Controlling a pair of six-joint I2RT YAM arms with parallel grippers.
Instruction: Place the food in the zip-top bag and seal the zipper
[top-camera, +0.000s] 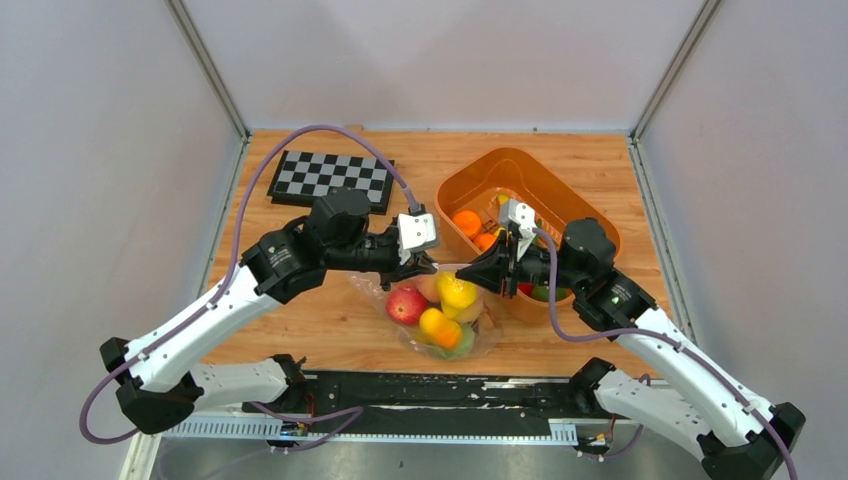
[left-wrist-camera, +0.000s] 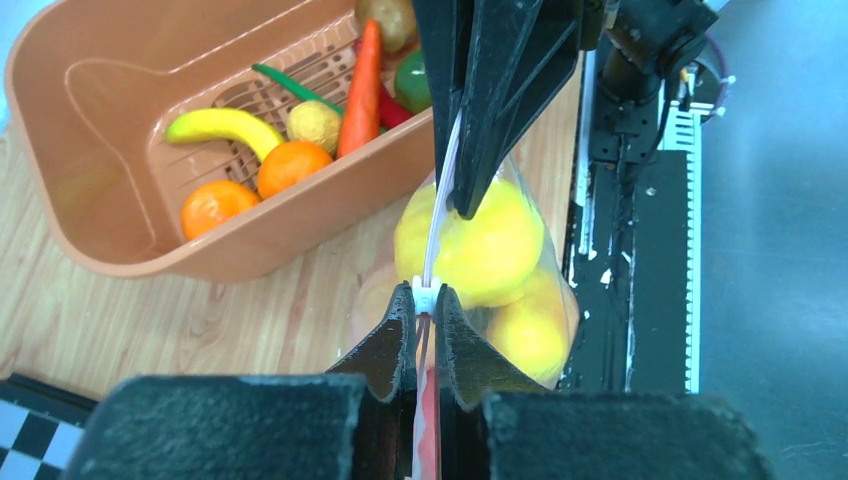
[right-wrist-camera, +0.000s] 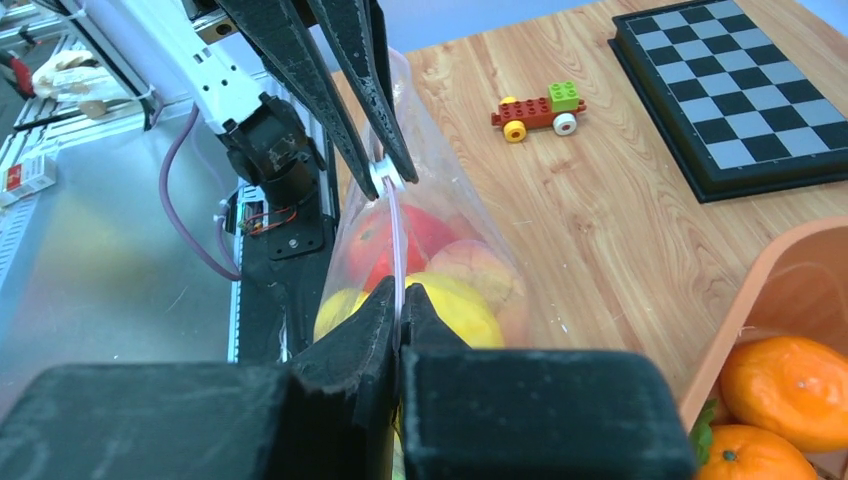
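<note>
Bare surface (top-camera: 330, 322) lies open lower left of bag (top-camera: 487, 330). Orange tub (top-camera: 570, 195) crowds bag's right side. At centre, left gripper (top-camera: 432, 268) and right gripper (top-camera: 468, 272) clamp zipper (right-wrist-camera: 397, 240), blocking bag's top.

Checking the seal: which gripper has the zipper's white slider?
The left gripper, with the white slider between its fingertips; the right gripper pinches only the bare zipper strip farther along the bag.
</note>
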